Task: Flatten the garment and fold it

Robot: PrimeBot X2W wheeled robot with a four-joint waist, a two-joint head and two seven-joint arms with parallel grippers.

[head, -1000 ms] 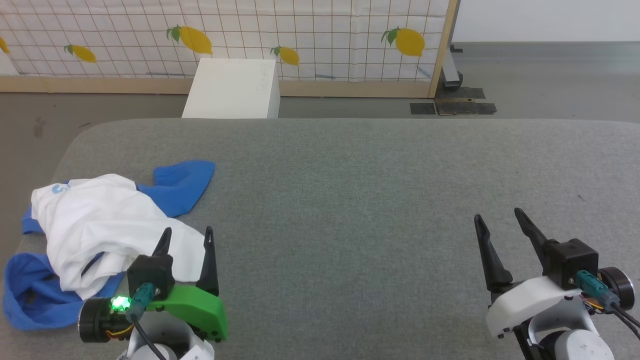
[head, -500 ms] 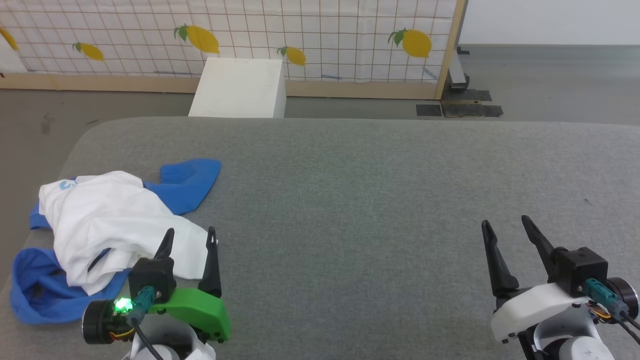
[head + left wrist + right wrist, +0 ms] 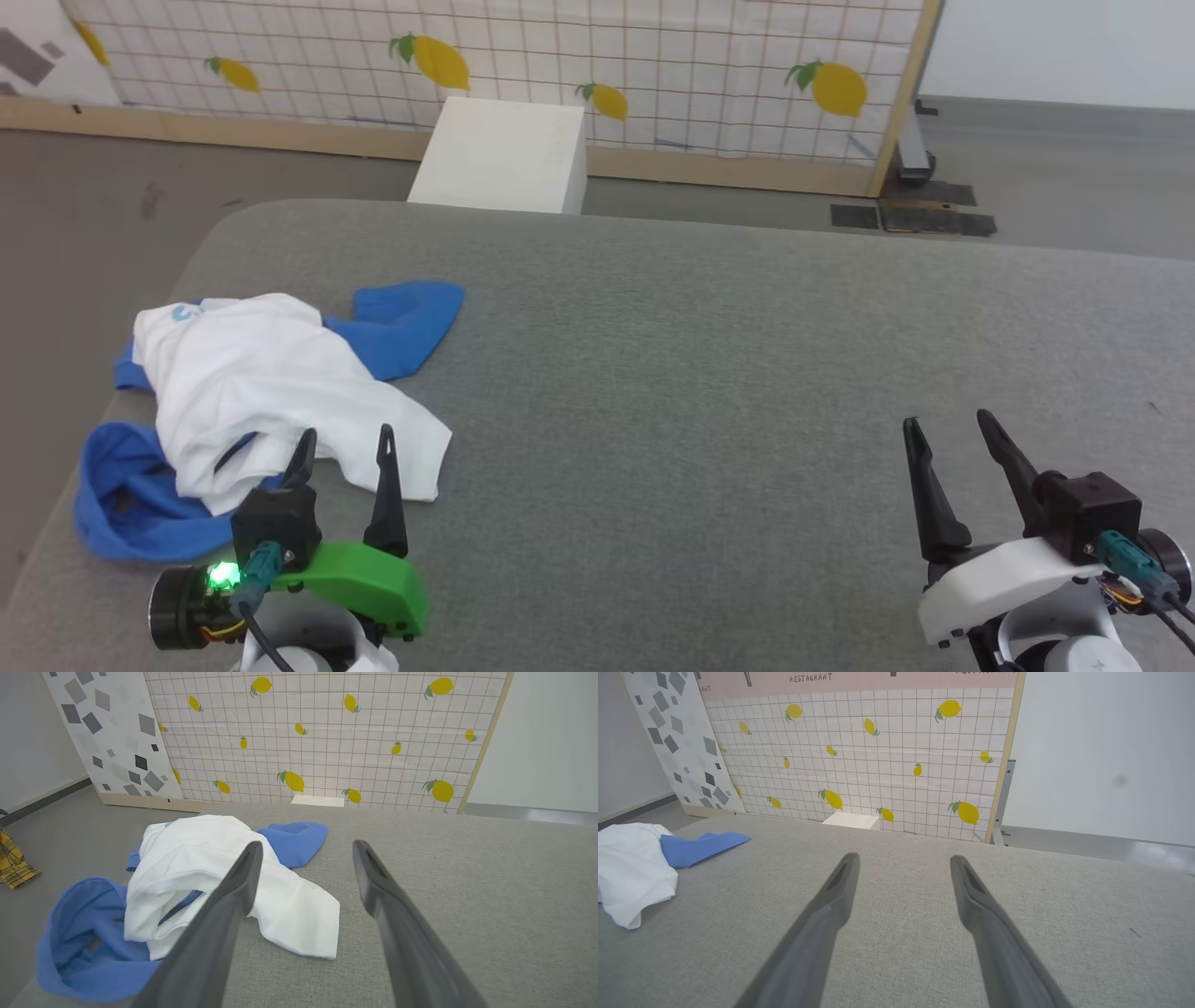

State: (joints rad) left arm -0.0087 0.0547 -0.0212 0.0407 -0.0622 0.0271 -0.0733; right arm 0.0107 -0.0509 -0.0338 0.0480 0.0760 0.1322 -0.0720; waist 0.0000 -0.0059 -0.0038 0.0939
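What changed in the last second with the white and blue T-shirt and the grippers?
Only the head camera swung toward the robot's left, sliding the whole scene rightward. Nothing was grasped or released. The crumpled white cotton T-shirt with blue sleeves lies unchanged on the grey padded surface; left gripper and right gripper stay open, empty.

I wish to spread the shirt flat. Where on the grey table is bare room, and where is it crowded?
The widest bare patch of the table lies between the garment and the right end effector, reaching back to the edge near the white box. The near left corner is crowded: the crumpled garment lies there, with the left end effector close by.
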